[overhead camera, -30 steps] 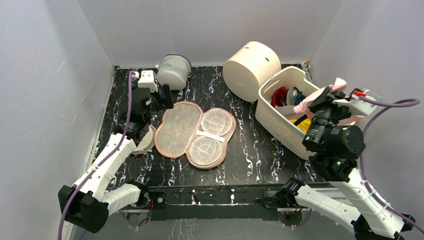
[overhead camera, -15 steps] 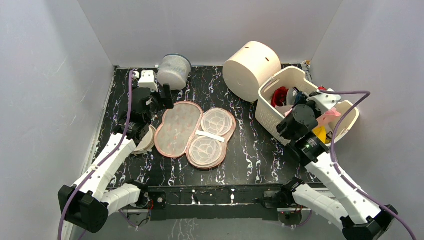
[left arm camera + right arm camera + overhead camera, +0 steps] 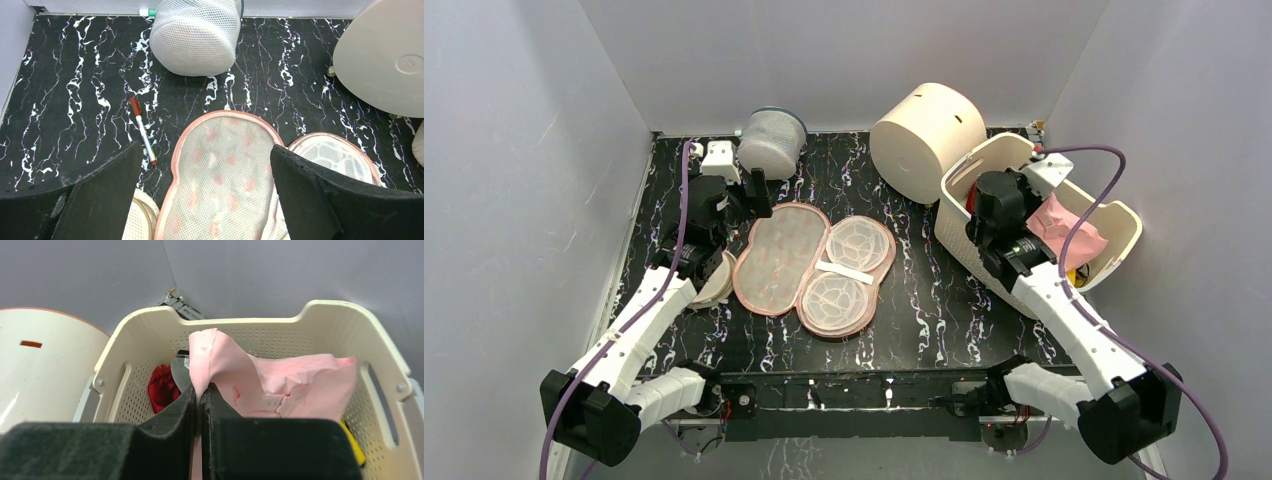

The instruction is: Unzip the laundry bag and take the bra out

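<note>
My right hand (image 3: 201,395) has swung in over the basket (image 3: 350,315) — pinched shut on the bra (image 3: 280,385), held over its open top. The laundry bag (image 3: 809,262) lies unzipped on the desk (image 3: 924,300), with my left hand (image 3: 205,150) wide above its far end. Removal looks done; next step — open and release.
</note>
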`<state>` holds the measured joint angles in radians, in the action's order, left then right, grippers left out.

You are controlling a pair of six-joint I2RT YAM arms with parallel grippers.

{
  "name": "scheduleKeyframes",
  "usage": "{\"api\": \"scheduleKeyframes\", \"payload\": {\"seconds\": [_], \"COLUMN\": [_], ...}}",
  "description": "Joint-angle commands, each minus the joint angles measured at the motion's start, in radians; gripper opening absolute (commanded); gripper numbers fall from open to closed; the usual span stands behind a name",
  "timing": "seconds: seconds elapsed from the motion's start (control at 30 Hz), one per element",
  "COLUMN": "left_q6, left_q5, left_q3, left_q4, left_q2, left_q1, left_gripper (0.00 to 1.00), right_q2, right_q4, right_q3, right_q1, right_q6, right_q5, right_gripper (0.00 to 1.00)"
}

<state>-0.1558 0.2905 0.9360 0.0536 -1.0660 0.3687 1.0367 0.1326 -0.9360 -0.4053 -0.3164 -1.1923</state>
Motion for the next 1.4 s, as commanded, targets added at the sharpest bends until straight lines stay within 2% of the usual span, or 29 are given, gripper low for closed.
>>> {"api": "scheduleKeyframes", "payload": {"seconds": [0.0,0.1,0.3,0.57,0.67,0.93,1.03,1.1,1.17,1.23,1.27,1.3,1.37], "left_q6": [0.004,0.002,-0.001,0.002,0.004,0.006,0.006,0.007,0.004,0.002,0.000,-0.007,-0.009], "left_q5": [-0.004,-0.003,-0.012,-0.003,-0.010,0.000,0.000,-0.002,-0.004,-0.007,-0.011,-0.022,-0.027], "left_q3": [0.024,0.023,0.027,0.027,0.027,0.023,0.022,0.023,0.024,0.025,0.025,0.022,0.018], "left_q4": [-0.011,-0.010,-0.007,-0.007,-0.007,-0.011,-0.011,-0.010,-0.009,-0.008,-0.009,-0.011,-0.015], "left_q2": [0.011,0.003,0.004,0.005,0.007,0.015,0.012,0.011,0.009,0.008,0.008,0.000,-0.005], "left_q1": [0.003,0.003,0.010,0.012,0.015,0.019,0.019,0.021,0.022,0.023,0.022,0.022,0.022], "left_gripper": [0.98,0.98,0.98,0.98,0.98,0.98,0.99,0.98,0.98,0.98,0.98,0.98,0.98], "right_q2": [0.038,0.088,0.192,0.338,0.355,0.342,0.314,0.252,0.159,0.076,0.029,-0.003,0.006], "right_q4": [0.014,0.017,-0.032,-0.047,-0.048,-0.055,-0.053,-0.016,-0.033,-0.048,-0.075,-0.086,-0.098], "right_q3": [-0.066,-0.089,-0.102,-0.168,-0.162,-0.118,-0.127,-0.153,-0.147,-0.126,-0.101,-0.059,-0.050], "right_q1": [0.106,0.169,0.217,0.276,0.289,0.302,0.303,0.304,0.304,0.304,0.304,0.304,0.305], "right_q6": [-0.111,-0.133,-0.147,-0.174,-0.192,-0.223,-0.210,-0.185,-0.140,-0.099,-0.067,-0.043,-0.007], "right_q5": [0.190,0.292,0.405,0.483,0.507,0.560,0.575,0.632,0.718,0.796,0.881,1.018,1.199], "right_gripper": [0.00,0.00,0.00,0.00,0.00,0.10,0.17,0.32,0.50,0.65,0.78,0.82,0.84]}}
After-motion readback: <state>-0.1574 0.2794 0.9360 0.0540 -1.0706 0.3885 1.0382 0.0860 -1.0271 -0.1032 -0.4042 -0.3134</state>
